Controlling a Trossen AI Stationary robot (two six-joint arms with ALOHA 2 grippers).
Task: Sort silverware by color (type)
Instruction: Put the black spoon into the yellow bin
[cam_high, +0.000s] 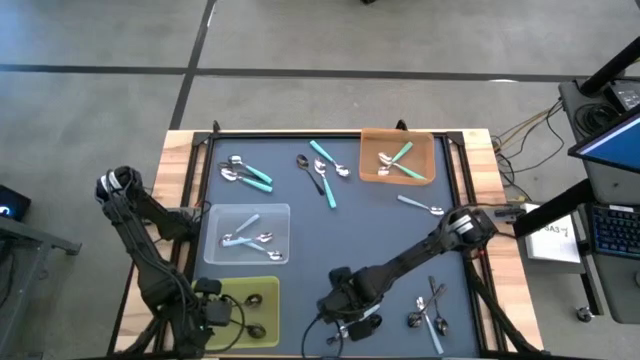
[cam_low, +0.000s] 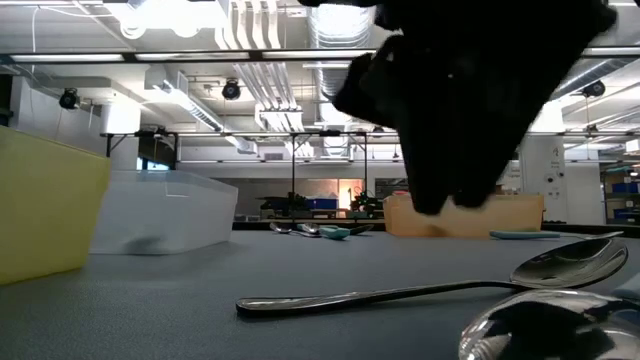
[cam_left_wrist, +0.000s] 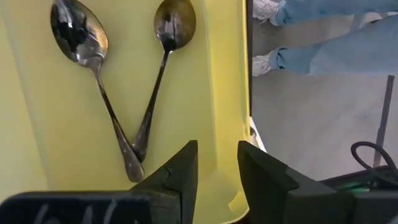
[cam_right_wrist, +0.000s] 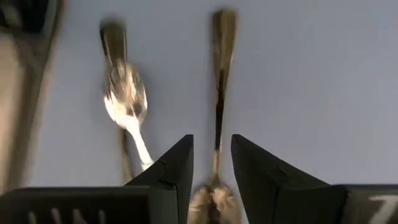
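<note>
The left gripper (cam_left_wrist: 216, 171) is hanging over the near corner of the flat yellow square tray (cam_left_wrist: 205, 74) at the table's front left. Its two dark fingers (cam_left_wrist: 177, 180) are standing a little apart, with only bare yellow tray floor showing in the gap; they are gripping nothing. Two dark plain-metal spoons (cam_left_wrist: 134, 124) are lying in that tray, handles crossing at their tips, bowls spread apart, just beyond the fingers and not touching them.

The right gripper (cam_right_wrist: 211, 168) is hovering low over the dark table mat (cam_high: 380, 230) near the front edge. Its fingers (cam_right_wrist: 174, 171) are also parted, straddling a dark metal spoon handle (cam_right_wrist: 219, 93) that is running into the gap; whether the pads are touching it cannot be told, as the spoon's lower end is blurring out between them. A second spoon with a shiny bowl (cam_right_wrist: 124, 99) is lying just beside it.

In the low view the right arm's dark bulk is blocking much of the room, and a long dark spoon (cam_low: 430, 290) is lying across the foreground. Teal and pale blue spoons (cam_high: 325, 180) are scattered across the mat; others are lying in the clear tray (cam_high: 275, 215) and orange tray (cam_high: 425, 145).
</note>
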